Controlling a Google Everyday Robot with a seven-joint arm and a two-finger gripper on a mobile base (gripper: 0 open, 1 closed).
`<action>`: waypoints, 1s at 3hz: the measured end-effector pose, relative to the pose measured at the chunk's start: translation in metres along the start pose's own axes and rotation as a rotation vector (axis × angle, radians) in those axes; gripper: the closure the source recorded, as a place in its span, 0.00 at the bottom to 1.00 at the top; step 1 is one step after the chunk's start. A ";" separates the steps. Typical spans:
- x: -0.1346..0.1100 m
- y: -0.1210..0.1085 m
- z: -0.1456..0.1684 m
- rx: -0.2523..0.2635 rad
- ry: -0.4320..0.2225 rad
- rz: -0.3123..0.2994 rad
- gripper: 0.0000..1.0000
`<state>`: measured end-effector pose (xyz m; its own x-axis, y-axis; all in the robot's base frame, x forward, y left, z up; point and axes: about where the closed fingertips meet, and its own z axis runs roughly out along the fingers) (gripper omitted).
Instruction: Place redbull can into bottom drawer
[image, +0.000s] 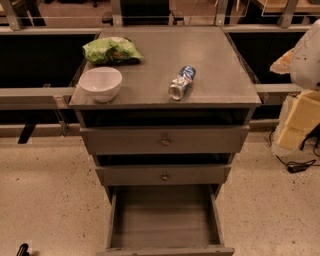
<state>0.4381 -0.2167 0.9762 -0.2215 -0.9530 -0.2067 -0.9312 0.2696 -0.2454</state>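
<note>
The redbull can (181, 82) lies on its side on the cabinet top (220, 75), right of centre, with its shiny metal end toward the front edge. The bottom drawer (165, 220) is pulled wide open below it, and its plain wooden floor is bare. My gripper shows only partly in this view. Its white rounded body and yellowish fingers show at the right edge, level with the cabinet top and well right of the can.
A white bowl (100, 83) stands at the front left of the top, with a green crinkly bag (111, 50) behind it. The two upper knobbed drawers (165, 141) are slightly out. A cable (297, 165) lies on the floor at right.
</note>
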 end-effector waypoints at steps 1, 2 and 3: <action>0.000 0.000 0.000 0.000 0.000 0.000 0.00; -0.006 -0.002 0.010 -0.013 0.010 -0.079 0.00; -0.034 0.002 0.064 -0.117 0.003 -0.329 0.00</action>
<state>0.4619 -0.1751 0.9219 0.0953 -0.9867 -0.1316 -0.9797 -0.0695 -0.1882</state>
